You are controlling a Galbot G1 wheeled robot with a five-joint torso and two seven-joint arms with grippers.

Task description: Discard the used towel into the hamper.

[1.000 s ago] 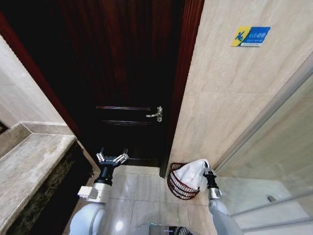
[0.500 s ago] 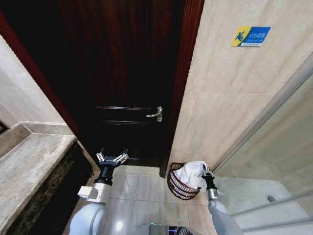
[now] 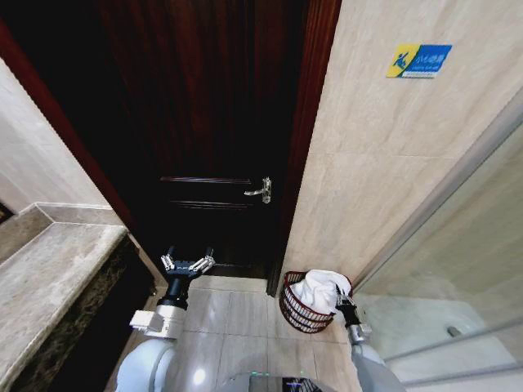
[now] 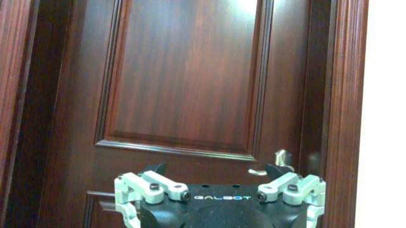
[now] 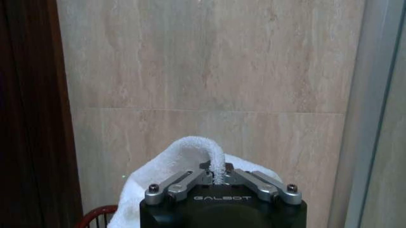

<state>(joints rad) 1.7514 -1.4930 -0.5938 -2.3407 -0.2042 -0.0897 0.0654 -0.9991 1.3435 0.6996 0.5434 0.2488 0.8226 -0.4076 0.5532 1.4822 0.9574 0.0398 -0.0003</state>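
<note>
The right gripper (image 3: 342,300) hangs low beside the tiled wall (image 3: 384,163), clenched on a fold of the white towel (image 3: 320,289). In the right wrist view its two metal fingers (image 5: 184,181) meet around a thin raised ridge of the cloth, which loops up and away from the fingertips before spreading out into a wider heap beyond them.

The towel (image 5: 165,175) is thick, white terry cloth, crumpled and rounded. Most of it is bunched just ahead of the gripper and lies over the top of the hamper (image 3: 301,306), covering much of its opening and spilling over the rim on the gripper's side.

The hamper is a small basket of dark reddish-brown open weave with thin upright ribs, narrowing toward its base. It stands on the pale floor tiles (image 3: 229,327) directly under and just beyond the gripper, close against the wall and next to the dark wooden door frame (image 3: 304,139). A short red arc of its rim (image 5: 98,214) peeks out below the towel in the right wrist view.

The left gripper (image 3: 188,263) is held up well apart from the hamper, facing the dark wooden door (image 3: 212,122) below its silver handle (image 3: 261,191), with its fingers (image 4: 155,183) spread wide and nothing between them.
</note>
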